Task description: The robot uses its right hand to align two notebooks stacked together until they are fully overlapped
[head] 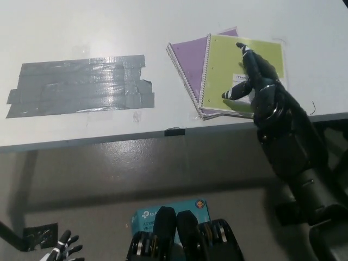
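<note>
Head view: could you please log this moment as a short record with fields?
top notebook: green notebook, skewed on the other
bottom notebook: purple notebook, showing at the left and far edges
alignment: not yet fully overlapped
right robot hand: open, above the green cover
left robot hand: open, low at bottom left, off the table
table: white, grey tape patch at left

A green notebook (231, 70) lies skewed on a purple notebook (187, 57) near the front edge of the white table (81, 27), toward its right side; the purple cover shows at the left and at the top corner. The black right hand (255, 81) hovers above the green cover, fingers spread. A grey tape patch (81, 84) lies on the table's left part, well apart from the notebooks. The white left hand (62, 251) hangs below the table at the lower left, fingers apart.
</note>
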Robot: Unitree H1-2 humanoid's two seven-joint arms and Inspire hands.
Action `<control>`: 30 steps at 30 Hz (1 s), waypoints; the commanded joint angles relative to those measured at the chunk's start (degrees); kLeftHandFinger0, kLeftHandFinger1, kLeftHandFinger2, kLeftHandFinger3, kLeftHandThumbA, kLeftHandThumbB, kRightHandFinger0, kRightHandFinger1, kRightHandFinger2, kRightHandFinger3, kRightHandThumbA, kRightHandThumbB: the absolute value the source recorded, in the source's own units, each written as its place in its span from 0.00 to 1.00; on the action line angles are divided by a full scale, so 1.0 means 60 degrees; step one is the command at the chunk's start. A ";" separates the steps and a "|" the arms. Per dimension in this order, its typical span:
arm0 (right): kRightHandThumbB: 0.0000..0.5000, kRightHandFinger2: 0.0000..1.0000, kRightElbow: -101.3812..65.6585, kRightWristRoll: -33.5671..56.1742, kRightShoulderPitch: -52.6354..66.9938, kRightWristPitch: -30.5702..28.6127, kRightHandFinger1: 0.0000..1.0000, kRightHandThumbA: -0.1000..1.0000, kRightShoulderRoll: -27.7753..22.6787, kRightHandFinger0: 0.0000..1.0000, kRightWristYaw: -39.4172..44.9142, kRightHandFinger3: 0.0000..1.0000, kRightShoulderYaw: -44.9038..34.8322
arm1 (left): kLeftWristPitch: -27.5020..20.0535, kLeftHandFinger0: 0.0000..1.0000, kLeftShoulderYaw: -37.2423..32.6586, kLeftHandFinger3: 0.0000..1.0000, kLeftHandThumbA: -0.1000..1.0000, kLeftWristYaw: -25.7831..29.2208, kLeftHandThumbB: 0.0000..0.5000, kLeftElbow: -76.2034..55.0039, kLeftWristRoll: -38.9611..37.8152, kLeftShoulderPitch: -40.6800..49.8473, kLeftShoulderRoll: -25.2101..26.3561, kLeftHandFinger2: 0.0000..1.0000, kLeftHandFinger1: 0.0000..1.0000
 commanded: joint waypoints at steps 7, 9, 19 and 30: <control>0.43 1.00 0.0324 -0.0091 0.0276 -0.0081 1.00 1.00 0.0150 1.00 -0.1298 1.00 0.0355 | -0.0028 0.78 -0.0003 1.00 1.00 -0.0223 1.00 -0.0365 0.0207 0.0150 0.0094 0.98 0.85; 0.42 1.00 0.0482 0.0043 0.0557 -0.0192 1.00 1.00 0.0235 1.00 -0.1850 1.00 0.0180 | -0.0104 0.77 -0.0044 1.00 1.00 -0.0197 1.00 -0.0368 0.0356 0.0137 0.0096 0.96 0.83; 0.47 1.00 0.0611 -0.0113 0.0969 0.0110 1.00 1.00 0.0516 1.00 -0.2256 1.00 0.0295 | -0.0229 0.89 -0.0322 1.00 1.00 -0.0395 1.00 -0.0315 0.0662 0.0084 0.0233 0.92 0.89; 0.54 1.00 0.0707 -0.0310 0.1349 0.0110 1.00 1.00 0.0685 1.00 -0.2202 1.00 0.0419 | -0.0307 0.83 -0.0749 1.00 1.00 -0.0625 1.00 -0.0329 0.1079 0.0039 0.0477 0.88 0.83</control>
